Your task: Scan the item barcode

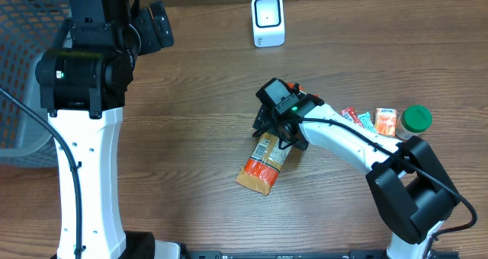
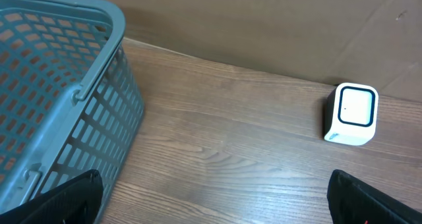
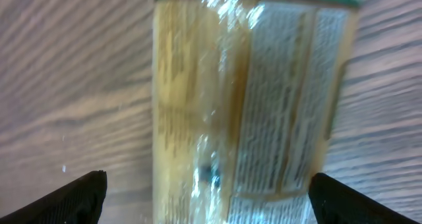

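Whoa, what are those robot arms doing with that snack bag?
The right gripper hangs open right over an orange snack packet that lies flat on the table. Its fingers are on either side and are not squeezing it. The white scanner stands at the far side of the table, and the packet is nowhere near it. The left gripper is open too, holding nothing, up near the blue basket.

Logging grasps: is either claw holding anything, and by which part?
Nothing is held. The right claw is open over the snack packet on the table, fingers clear of its sides; the left claw is open, empty.
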Robot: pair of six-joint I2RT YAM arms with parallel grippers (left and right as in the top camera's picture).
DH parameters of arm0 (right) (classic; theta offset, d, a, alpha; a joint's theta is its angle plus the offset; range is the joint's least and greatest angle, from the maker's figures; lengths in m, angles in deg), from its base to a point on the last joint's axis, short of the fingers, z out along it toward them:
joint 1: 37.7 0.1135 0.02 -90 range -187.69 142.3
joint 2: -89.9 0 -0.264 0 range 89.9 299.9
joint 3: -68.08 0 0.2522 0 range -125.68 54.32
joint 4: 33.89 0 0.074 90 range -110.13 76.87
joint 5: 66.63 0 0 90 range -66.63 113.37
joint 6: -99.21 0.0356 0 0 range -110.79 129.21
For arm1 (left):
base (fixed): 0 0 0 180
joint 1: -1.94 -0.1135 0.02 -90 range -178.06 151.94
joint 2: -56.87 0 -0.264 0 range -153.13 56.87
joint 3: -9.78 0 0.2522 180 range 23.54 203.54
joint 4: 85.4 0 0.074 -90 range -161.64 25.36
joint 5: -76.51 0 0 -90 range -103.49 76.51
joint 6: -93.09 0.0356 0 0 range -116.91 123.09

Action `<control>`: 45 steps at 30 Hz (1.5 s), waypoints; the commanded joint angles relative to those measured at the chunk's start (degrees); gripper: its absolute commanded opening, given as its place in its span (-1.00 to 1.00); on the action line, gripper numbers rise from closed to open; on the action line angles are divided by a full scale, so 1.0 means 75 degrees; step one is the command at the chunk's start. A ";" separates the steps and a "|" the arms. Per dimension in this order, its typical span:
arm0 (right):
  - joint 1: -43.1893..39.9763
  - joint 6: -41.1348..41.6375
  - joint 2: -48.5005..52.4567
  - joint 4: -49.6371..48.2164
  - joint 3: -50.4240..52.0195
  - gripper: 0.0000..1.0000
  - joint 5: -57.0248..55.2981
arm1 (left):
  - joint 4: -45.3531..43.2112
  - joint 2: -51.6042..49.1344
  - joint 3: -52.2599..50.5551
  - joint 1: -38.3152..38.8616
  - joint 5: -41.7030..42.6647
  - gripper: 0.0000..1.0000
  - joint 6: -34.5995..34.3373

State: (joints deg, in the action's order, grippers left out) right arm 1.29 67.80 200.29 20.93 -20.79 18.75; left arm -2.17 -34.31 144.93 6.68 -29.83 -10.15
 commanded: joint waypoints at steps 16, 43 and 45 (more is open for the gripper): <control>-0.0012 0.0332 0.0629 -0.0032 -0.0189 0.48 -0.0577 | -0.0006 0.0023 0.0073 -0.0029 -0.0079 1.00 0.0140; -0.0020 -0.6790 0.0624 0.1268 -0.0391 0.26 -0.0749 | -0.0003 0.0023 0.0073 -0.0029 -0.0076 1.00 0.0140; -0.0020 -0.6484 0.0624 0.1131 -0.0391 0.32 -0.0682 | -0.0003 0.0023 0.0073 -0.0029 -0.0076 0.99 0.0140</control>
State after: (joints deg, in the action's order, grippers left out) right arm 1.33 22.03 204.13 29.96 -23.26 14.20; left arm -2.17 -34.31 144.93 6.68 -29.83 -10.15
